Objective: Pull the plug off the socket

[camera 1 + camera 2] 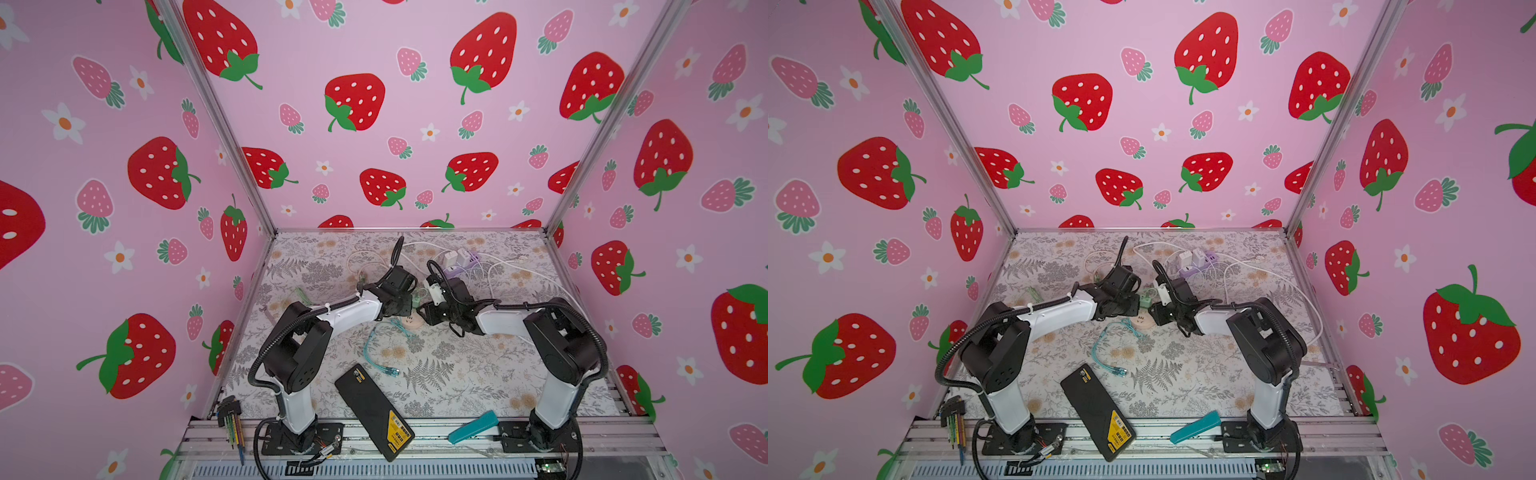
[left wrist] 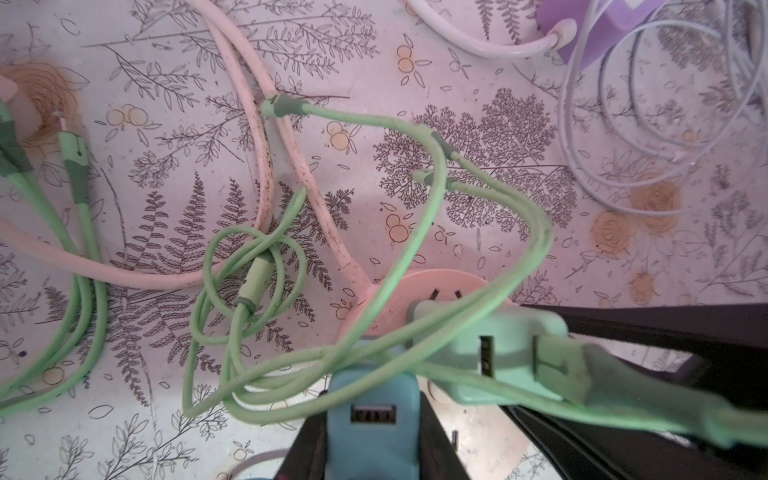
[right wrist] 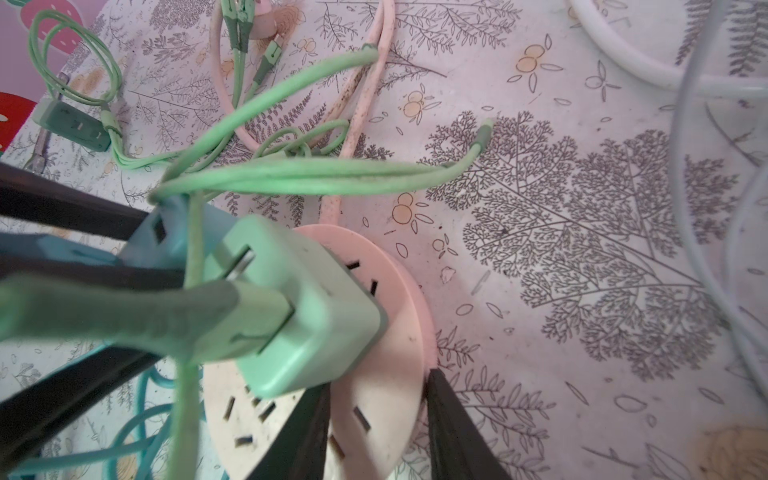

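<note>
A round pink socket (image 3: 386, 324) lies mid-table, seen in both top views (image 1: 411, 322) (image 1: 1144, 322). A mint-green plug (image 3: 307, 307) (image 2: 498, 357) stands plugged into it, trailing green cables (image 2: 432, 232). My right gripper (image 3: 376, 382) is shut on the socket's rim, one black finger (image 3: 457, 436) on each side. My left gripper (image 2: 372, 399) is shut on a blue plug (image 2: 372, 419) with a USB port, right beside the green one (image 3: 166, 232). Its prongs are hidden, so I cannot tell whether it sits in the socket. Both grippers meet over the socket (image 1: 409, 301) (image 1: 426, 311).
A purple power strip (image 1: 461, 259) with white chargers and looped white cables lies at the back right. A teal cable (image 1: 374, 349) runs forward from the socket. A black case (image 1: 374, 411), a teal tool (image 1: 473, 426) and hex keys (image 1: 230, 415) sit near the front rail.
</note>
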{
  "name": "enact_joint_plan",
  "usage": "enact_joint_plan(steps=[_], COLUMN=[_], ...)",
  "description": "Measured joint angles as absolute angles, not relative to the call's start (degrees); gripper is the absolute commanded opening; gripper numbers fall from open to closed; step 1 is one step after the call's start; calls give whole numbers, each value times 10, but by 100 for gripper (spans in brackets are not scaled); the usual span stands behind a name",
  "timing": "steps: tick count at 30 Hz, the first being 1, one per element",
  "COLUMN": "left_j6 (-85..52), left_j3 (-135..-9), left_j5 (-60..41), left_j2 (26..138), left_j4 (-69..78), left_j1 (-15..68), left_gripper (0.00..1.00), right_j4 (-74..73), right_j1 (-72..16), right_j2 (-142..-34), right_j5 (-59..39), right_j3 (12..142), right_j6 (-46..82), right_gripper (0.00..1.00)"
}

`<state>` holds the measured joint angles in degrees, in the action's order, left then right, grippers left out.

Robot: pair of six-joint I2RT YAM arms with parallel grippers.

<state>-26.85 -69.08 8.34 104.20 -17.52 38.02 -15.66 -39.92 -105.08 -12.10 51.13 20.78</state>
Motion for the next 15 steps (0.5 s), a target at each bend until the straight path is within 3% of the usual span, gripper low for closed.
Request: enact_joint_plan(steps=[8,15], left_j6=[-264,-267], left_j3=[-747,-751], left_j5=[176,181], left_j2=[1076,1078], left_j4=[-239,-243], left_j1=[421,422], left_gripper=[7,7], right_j4=[-156,-155], right_j1=[-398,-397], right_j2=[-1054,-1055], right_j5=[-126,-127], right_j3=[515,516], right_j6=[208,208], right_gripper=[39,38])
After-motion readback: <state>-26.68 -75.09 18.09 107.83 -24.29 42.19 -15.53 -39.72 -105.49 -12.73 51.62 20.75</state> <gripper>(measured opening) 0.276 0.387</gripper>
